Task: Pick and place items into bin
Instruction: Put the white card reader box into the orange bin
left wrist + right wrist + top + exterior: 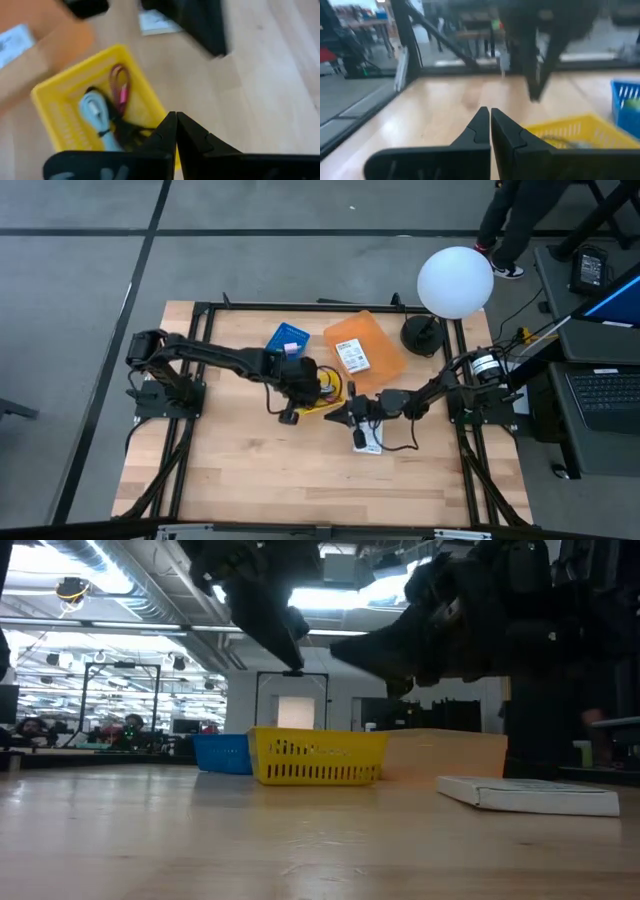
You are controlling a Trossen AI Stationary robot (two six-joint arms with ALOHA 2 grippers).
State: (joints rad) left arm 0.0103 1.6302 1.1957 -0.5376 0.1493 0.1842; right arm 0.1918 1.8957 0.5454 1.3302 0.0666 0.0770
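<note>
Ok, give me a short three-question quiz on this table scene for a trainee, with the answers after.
1. True or false: the left claw is shut.
2. Which cord lies in the yellow basket: A) dark-red cord B) green cord C) orange cord?
3. What flat item lies on the table under the right arm, outside the basket?

Key: 1. True, and empty. 2. A. 3. The white packet.

Yellow slotted-plastic bin (60, 107) on matt wooden table (250, 470)
</note>
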